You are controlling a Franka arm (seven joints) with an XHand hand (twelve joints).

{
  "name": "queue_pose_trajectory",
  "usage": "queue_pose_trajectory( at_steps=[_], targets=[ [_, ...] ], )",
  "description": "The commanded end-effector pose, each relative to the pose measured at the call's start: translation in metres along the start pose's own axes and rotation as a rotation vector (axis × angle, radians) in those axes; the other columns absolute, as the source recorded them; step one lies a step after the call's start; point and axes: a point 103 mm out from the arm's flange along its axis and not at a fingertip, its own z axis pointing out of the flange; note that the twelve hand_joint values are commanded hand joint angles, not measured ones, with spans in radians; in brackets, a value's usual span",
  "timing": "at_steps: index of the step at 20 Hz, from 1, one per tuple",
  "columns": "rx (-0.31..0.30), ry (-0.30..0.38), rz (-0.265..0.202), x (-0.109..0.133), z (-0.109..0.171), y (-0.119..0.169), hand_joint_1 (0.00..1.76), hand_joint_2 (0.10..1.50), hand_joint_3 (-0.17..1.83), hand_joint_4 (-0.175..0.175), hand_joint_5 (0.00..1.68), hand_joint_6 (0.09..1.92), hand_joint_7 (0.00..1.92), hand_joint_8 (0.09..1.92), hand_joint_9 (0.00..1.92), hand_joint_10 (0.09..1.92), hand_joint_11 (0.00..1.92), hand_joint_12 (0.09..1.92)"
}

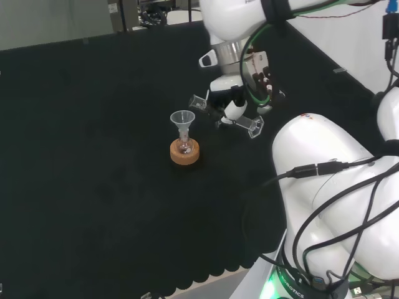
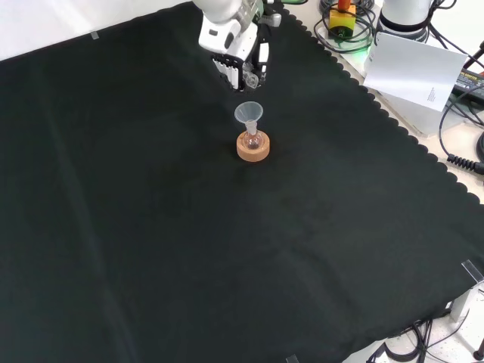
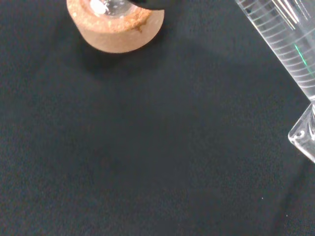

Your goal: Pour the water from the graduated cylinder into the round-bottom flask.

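The black-clothed surface (image 2: 151, 227) carries a cork ring (image 1: 184, 153) near its middle. In the head view the robot hand (image 1: 240, 99) hangs just right of the ring, fingers curled round the graduated cylinder (image 1: 230, 115), which lies tilted, its mouth toward the funnel (image 1: 182, 119) and its base lower at the right. The front view sets the robot hand beyond the round-bottom flask (image 2: 252, 140), the cylinder's clear end showing there. The wrist view gives the cylinder's graduation lines.
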Motion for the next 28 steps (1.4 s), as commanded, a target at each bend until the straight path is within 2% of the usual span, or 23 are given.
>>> queue_pose_trajectory(
  at_steps=[1, 9, 17, 28],
  targets=[
    [0.08, -0.054, 0.032, -0.001, -0.002, -0.001, 1.12, 1.13, 0.0, -0.077, 0.97, 1.02, 1.22, 0.41, 1.51, 0.09, 1.39, 0.72],
    [0.14, -0.085, 0.057, 0.002, -0.005, 0.003, 1.12, 1.13, 0.0, -0.075, 0.97, 1.02, 1.22, 0.41, 1.51, 0.09, 1.39, 0.72],
    [0.174, -0.133, 0.076, 0.007, -0.014, 0.006, 1.12, 1.13, 0.0, -0.074, 0.97, 1.02, 1.23, 0.41, 1.52, 0.09, 1.39, 0.72],
    [0.224, -0.205, 0.125, 0.011, -0.027, 0.006, 1.12, 1.12, 0.0, -0.075, 0.97, 1.02, 1.24, 0.4, 1.52, 0.09, 1.39, 0.72]
  ],
)
